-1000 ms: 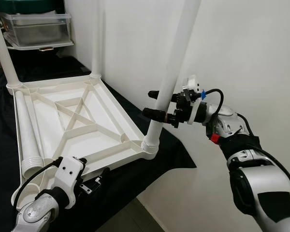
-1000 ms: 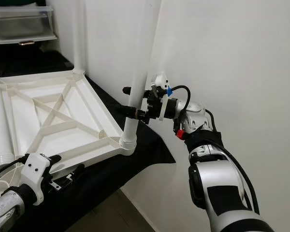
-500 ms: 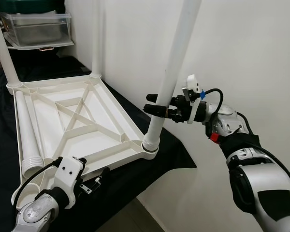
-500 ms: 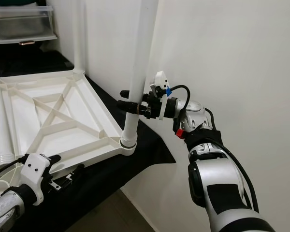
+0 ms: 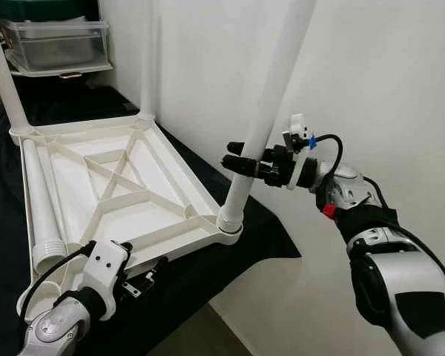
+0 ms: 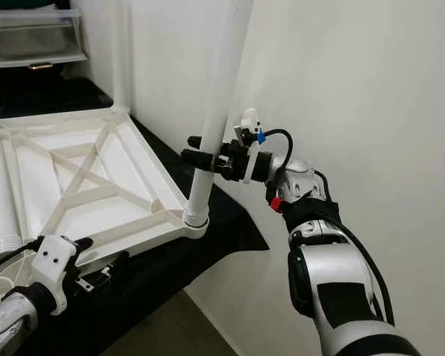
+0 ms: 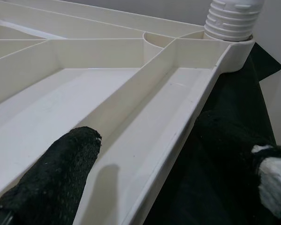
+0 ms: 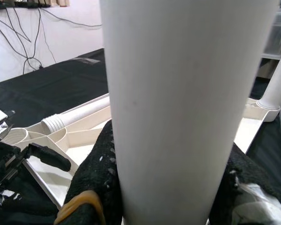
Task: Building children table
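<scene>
While screwing into upturned white plastic tabletop [image 5: 119, 189], tall white tube leg [image 5: 263, 126] pinched by right gripper [image 5: 241, 157]; left gripper [image 5: 144, 271] spread, bracing near edge.

I have my right arm [image 5: 386, 252] reaching forward and across, forearm roughly level, wrist bent toward my left. My right gripper [image 5: 241, 157] sits at the end of it with its two black fingers [image 8: 96, 183] spread just enough to clasp a white leg [image 5: 263, 126] between them, one finger on each side and both pressing the tube. My left arm [image 5: 55, 322] stays low and close to my body. My left gripper [image 5: 137, 271] points forward with its fingers [image 7: 56, 176] apart, one above the white frame [image 7: 145, 136], gripping nothing.
</scene>
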### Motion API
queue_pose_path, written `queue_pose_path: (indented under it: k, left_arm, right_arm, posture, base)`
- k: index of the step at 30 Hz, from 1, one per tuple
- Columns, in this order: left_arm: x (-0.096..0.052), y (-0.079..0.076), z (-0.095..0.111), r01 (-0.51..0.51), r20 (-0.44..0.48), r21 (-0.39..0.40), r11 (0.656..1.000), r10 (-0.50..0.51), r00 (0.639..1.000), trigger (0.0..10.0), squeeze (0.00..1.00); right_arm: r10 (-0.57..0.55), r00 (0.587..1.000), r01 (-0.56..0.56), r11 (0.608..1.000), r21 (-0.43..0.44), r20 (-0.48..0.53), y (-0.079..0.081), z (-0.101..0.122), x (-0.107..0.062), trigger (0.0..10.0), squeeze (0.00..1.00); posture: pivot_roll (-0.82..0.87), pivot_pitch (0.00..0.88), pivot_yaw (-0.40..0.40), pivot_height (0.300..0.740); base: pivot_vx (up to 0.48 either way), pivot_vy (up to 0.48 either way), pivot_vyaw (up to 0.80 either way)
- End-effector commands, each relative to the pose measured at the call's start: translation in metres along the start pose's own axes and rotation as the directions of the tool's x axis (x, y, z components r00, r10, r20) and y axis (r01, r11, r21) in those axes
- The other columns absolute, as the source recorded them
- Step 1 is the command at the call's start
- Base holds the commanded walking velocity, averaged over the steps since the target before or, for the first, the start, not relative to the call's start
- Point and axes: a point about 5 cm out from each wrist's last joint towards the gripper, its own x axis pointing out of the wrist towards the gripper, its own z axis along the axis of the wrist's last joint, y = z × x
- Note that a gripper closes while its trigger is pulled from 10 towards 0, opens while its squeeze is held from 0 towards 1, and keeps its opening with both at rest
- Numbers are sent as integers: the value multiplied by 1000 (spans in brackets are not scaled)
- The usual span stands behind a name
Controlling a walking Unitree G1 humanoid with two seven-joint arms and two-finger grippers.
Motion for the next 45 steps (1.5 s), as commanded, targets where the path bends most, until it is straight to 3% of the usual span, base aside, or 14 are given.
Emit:
queue_pose_path:
  k: [1, 22, 27, 28, 30, 35, 36, 38, 40, 41, 42, 45]
  left_arm:
    - [1, -6, -1, 13, 0, -13, 1000, -13, 1000, 10000, 0]
    - [1, -6, -2, 10, -3, -14, 1000, -10, 1000, 10000, 0]
    - [1, -6, -2, 10, -4, -13, 1000, -10, 1000, 10000, 0]
    - [0, -6, -3, 8, -4, -14, 1000, -8, 1000, 10000, 0]
    - [1, -6, -3, 8, -3, -15, 1000, -8, 1000, 10000, 0]
    - [1, -7, -3, 9, -3, -17, 1000, -9, 1000, 10000, 0]
    - [1, -7, -3, 10, -3, -17, 1000, -10, 1000, 10000, 0]
    - [1, -7, -3, 11, -3, -16, 1000, -11, 1000, 10000, 0]
    - [1, -7, -3, 11, -3, -16, 1000, -11, 1000, 10000, 0]
    - [2, -6, -3, 10, -3, -14, 1000, -10, 1000, 10000, 0]
    - [2, -6, -3, 10, -3, -14, 1000, -10, 1000, 10000, 0]
    - [1, -7, -4, 8, -3, -20, 1000, -8, 1000, 10000, 0]
  right_arm:
    - [25, 1000, -25, 999, 46, -14, 6, -16, -2, 0, 0]
    - [30, 998, -26, 998, 62, -57, 9, -26, -5, 0, 0]
    - [-33, 996, 39, 997, 64, -83, 7, -30, -2, 0, 0]
    - [-166, 972, 170, 985, 14, -165, 5, -41, 5, 0, 0]
    - [-224, 957, 233, 972, 30, -185, 5, -47, 9, 0, 0]
    - [-265, 942, 285, 956, 72, -206, 7, -54, 13, 0, 0]
    - [-298, 926, 331, 935, 123, -230, 9, -62, 17, 0, 0]
    - [-337, 908, 379, 915, 142, -250, 11, -70, 19, 0, 0]
    - [-337, 908, 379, 915, 142, -250, 11, -70, 19, 0, 0]
    - [-374, 889, 425, 889, 171, -264, 14, -78, 21, 0, 0]
    - [-374, 889, 425, 889, 171, -264, 14, -78, 21, 0, 0]
    - [-505, 819, 568, 779, 266, -272, 24, -102, 18, 0, 0]
  posture:
    - [147, 0, -182, 740]
    - [148, 0, -186, 740]
    - [148, 0, -188, 740]
    - [145, 0, -191, 740]
    - [146, 0, -192, 740]
    - [146, 0, -192, 740]
    - [146, 0, -189, 740]
    - [144, 0, -188, 740]
    - [144, 0, -188, 740]
    - [147, 0, -193, 740]
    - [147, 0, -193, 740]
    - [143, 0, -191, 740]
  base:
    - [0, 0, 0]
    - [0, 0, 0]
    - [0, 0, 0]
    - [0, 0, 0]
    - [0, 0, 0]
    - [0, 0, 0]
    - [0, 0, 0]
    - [0, 0, 0]
    - [0, 0, 0]
    - [0, 0, 0]
    - [0, 0, 0]
    - [0, 0, 0]
